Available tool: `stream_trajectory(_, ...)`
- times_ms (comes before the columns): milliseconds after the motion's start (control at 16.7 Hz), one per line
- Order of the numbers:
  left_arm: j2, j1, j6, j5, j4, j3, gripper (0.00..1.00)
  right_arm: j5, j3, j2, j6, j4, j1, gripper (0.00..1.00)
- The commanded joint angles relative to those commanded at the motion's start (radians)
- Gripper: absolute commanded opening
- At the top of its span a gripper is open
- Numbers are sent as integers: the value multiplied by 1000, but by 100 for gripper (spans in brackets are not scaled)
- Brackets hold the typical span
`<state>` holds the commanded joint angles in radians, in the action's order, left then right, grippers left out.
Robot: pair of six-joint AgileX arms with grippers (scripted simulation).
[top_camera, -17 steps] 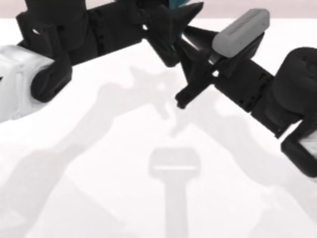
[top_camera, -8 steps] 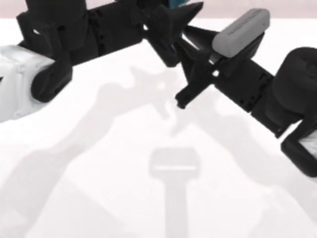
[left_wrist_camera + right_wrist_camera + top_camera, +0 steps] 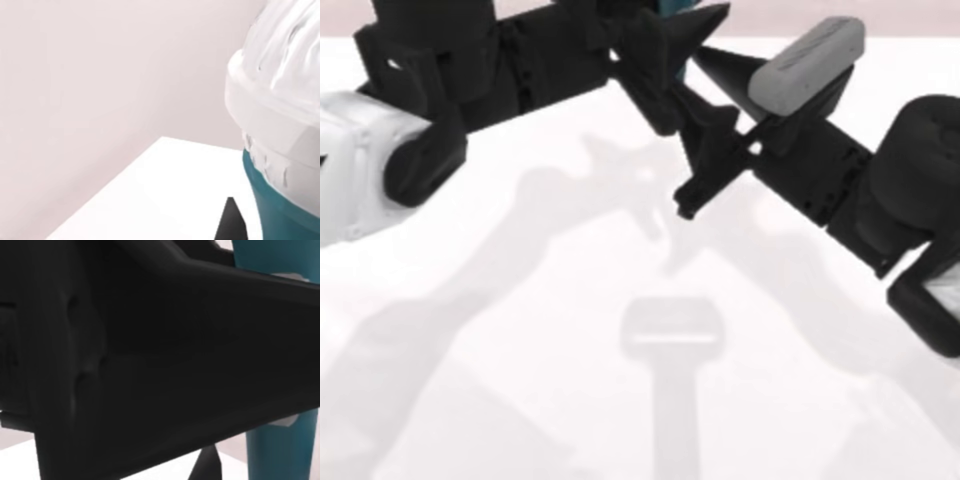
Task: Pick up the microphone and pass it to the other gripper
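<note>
High over the table's far side, my left gripper [image 3: 672,55] is shut on the microphone [image 3: 672,6], of which only a sliver of teal shows at the top edge of the top view. The left wrist view shows its white-grey head [image 3: 280,85] and teal handle [image 3: 282,212] close up, beside one black fingertip [image 3: 230,222]. My right gripper [image 3: 705,130] is right beside the left one, its pointed fingers just starting to open. In the right wrist view the teal handle [image 3: 280,450] stands behind the dark body of the left gripper [image 3: 150,355].
The white table [image 3: 520,350] lies well below both arms and bears only their shadows. The grey block [image 3: 807,62] sits on the right arm. The white part of my left arm [image 3: 350,160] fills the left edge.
The right gripper's far finger has shifted slightly, so its pointed tip now shows clear beside the left gripper. The left arm and the microphone have not moved.
</note>
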<state>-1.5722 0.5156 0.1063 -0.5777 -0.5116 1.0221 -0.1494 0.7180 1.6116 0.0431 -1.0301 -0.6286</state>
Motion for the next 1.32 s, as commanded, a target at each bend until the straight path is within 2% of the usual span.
stream_trajectory(240,0,0,0,0,0,0,0,0,0,0,0,0,0,98)
stream_trajectory(300,0,0,0,0,0,0,0,0,0,0,0,0,0,100)
stream_trajectory(840,4,-2,3,1,1,3,0,2,-6,2,-2,0,3,100)
stream_trajectory(1320,76,-149,8,-126,11,-64,0,-41,-253,-227,3,-17,35,100)
